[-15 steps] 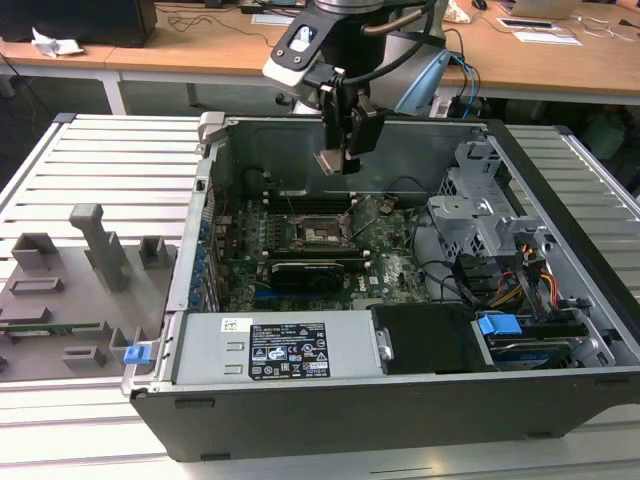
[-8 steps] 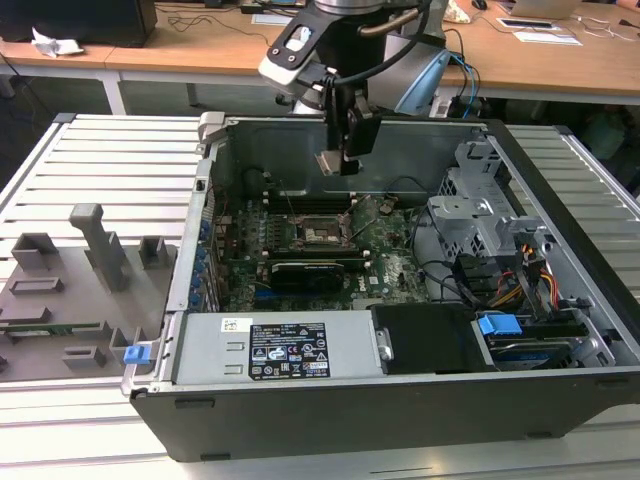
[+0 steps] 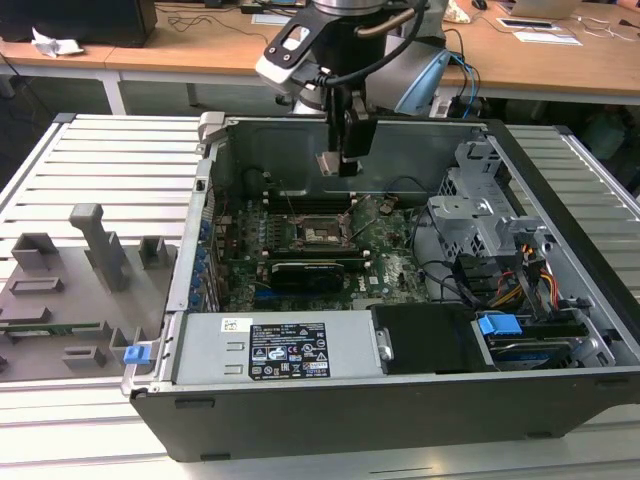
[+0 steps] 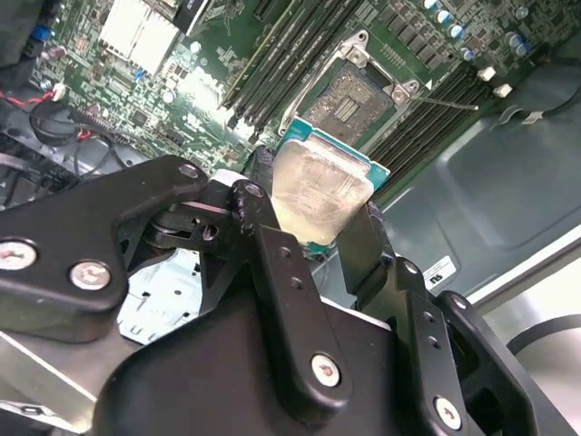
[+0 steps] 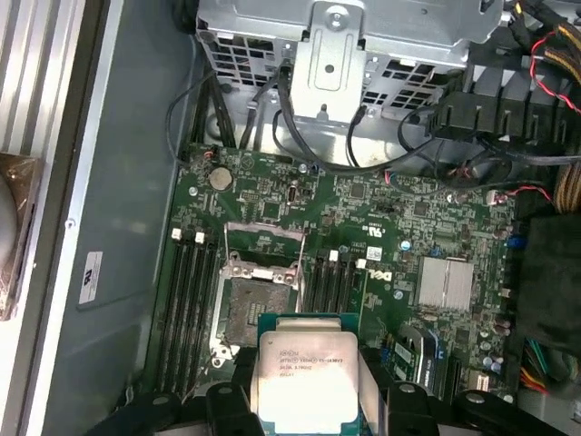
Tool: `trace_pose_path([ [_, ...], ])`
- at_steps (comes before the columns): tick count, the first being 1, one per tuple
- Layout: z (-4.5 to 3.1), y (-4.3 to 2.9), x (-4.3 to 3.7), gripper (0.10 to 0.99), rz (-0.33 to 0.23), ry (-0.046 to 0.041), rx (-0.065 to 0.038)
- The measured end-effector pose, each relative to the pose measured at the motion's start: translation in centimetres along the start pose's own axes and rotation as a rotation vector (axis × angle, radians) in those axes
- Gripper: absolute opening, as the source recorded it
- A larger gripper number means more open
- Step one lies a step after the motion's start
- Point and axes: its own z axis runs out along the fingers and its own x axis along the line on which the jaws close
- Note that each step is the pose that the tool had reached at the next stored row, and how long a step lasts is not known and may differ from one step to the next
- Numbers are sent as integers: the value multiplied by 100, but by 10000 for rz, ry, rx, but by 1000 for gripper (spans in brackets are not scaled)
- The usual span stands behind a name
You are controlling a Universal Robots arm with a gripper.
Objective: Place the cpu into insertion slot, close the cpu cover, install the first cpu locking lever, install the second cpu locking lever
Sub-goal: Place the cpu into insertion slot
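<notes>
**A:** What does the gripper [image 3: 338,160] hold?

**B:** The cpu [image 4: 320,191]. The fingers [image 4: 272,238] are clenched on two opposite edges of it, and its silvery face shows in both wrist views. The chip hangs in the air inside the computer case [image 3: 560,190].

**A:** And the insertion slot [image 5: 259,304]?

**B:** It lies below and a little beyond the fingertips, bare. The cpu cover [image 5: 263,227] appears to be swung open on the side farther from the fingers. Chip and socket are well apart.

**A:** So what could go wrong?

**B:** Mostly alignment. In the second wrist view the chip looks tilted against the motherboard [image 5: 399,218]. If it comes down tilted or rotated off the socket's square, one corner would likely land first and could bend the contacts.

**A:** What about the grasp?

**B:** It bears only on thin edges, so a slip could drop the chip onto the board. The memory slots [image 5: 191,300] flank the socket, just outside where the fingers would descend. A finger that strays sideways could strike them or the raised cover.
</notes>
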Motion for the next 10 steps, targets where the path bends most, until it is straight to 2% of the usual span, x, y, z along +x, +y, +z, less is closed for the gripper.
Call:
trace_pose_path([
  [5, 12, -1, 0, 525, 629, -64, -2],
  [10, 25, -2, 0, 525, 752, -73, -3],
])
